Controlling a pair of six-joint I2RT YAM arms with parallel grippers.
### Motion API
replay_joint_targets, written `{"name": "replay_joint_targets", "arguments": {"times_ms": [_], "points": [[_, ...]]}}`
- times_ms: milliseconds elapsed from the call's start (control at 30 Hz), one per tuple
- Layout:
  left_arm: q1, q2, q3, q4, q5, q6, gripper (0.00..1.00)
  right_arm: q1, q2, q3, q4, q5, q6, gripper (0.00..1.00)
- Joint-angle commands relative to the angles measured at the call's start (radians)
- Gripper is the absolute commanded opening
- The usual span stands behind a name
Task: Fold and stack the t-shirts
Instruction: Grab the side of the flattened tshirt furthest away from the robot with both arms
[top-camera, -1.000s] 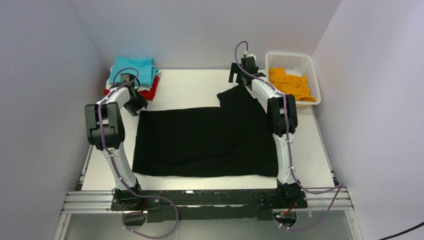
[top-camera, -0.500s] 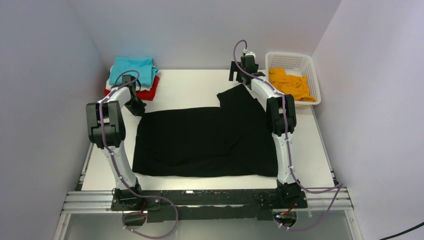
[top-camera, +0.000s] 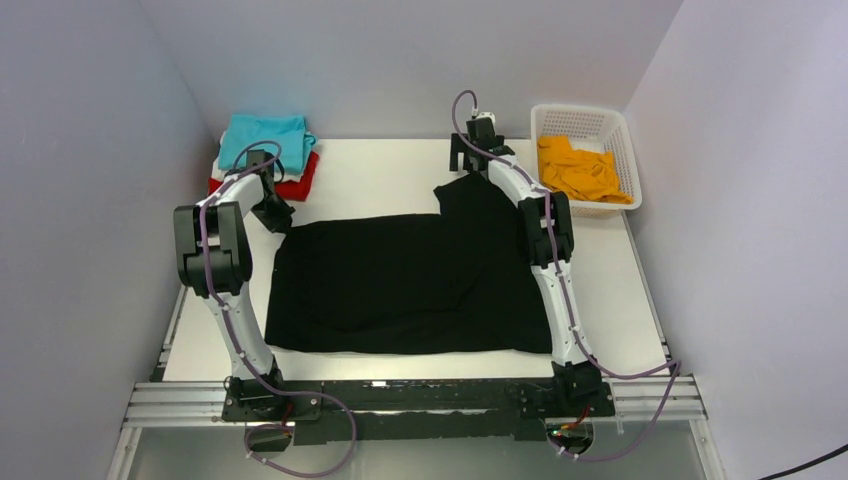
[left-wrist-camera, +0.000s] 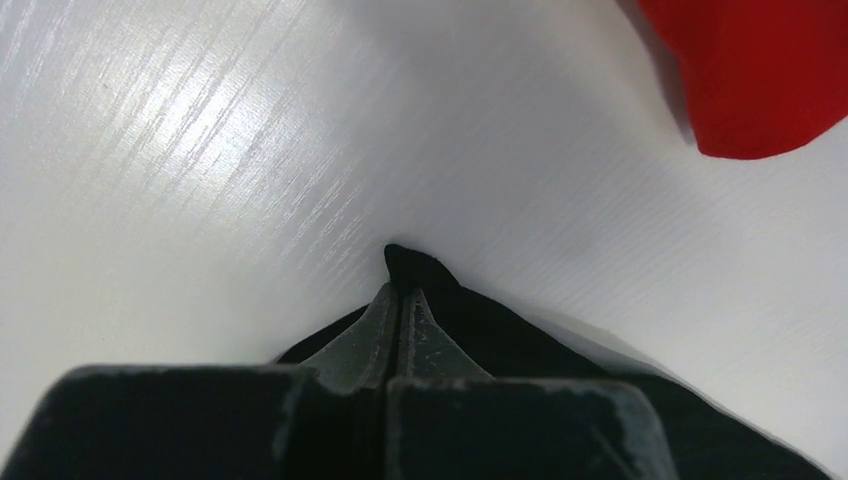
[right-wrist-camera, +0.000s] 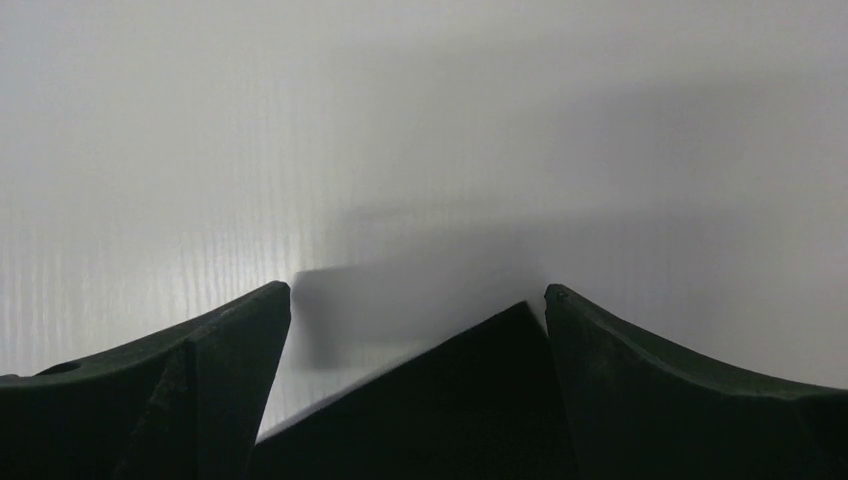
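A large black t-shirt (top-camera: 410, 285) lies spread flat on the white table (top-camera: 380, 175). My left gripper (top-camera: 277, 215) is at its far left corner. In the left wrist view the left gripper (left-wrist-camera: 400, 295) is shut on that corner, and a small tip of black t-shirt (left-wrist-camera: 412, 265) pokes out past the fingers. My right gripper (top-camera: 468, 160) hovers open at the shirt's far right corner. In the right wrist view that black t-shirt corner (right-wrist-camera: 470, 400) lies between the spread fingers of the right gripper (right-wrist-camera: 418, 300), close to the right finger.
Folded t-shirts are stacked at the back left: teal (top-camera: 265, 138) on top, a white edge (top-camera: 222, 165), red (top-camera: 295, 185) beneath. The red t-shirt (left-wrist-camera: 760, 80) also shows in the left wrist view. A white lattice basket (top-camera: 585, 110) at the back right holds an orange t-shirt (top-camera: 575, 168).
The left gripper has closed onto the black shirt's far left corner. The right arm has lowered at the shirt's far right corner, still open.
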Motion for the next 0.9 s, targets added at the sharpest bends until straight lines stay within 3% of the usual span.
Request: {"name": "replay_joint_targets", "arguments": {"times_ms": [0, 167, 533, 667, 800, 867], "points": [[-0.008, -0.058, -0.015, 0.014, 0.027, 0.017, 0.0, 0.004, 0.009, 0.045, -0.136, 0.027, -0.002, 0.98], [-0.009, -0.035, 0.016, 0.006, 0.023, 0.019, 0.0, 0.011, -0.027, -0.018, -0.184, 0.034, -0.017, 0.88], [-0.008, -0.01, 0.055, -0.017, -0.002, 0.013, 0.0, 0.037, -0.085, -0.075, -0.264, 0.165, -0.097, 0.81], [-0.008, -0.003, 0.058, -0.013, 0.001, 0.013, 0.0, 0.042, -0.088, -0.072, -0.262, 0.114, -0.083, 0.61], [-0.007, 0.01, 0.083, -0.027, -0.003, 0.014, 0.0, 0.042, -0.087, -0.078, -0.269, 0.057, -0.029, 0.5], [-0.007, 0.011, 0.087, -0.024, -0.004, 0.012, 0.0, 0.04, -0.091, -0.093, -0.262, 0.037, -0.006, 0.35]]}}
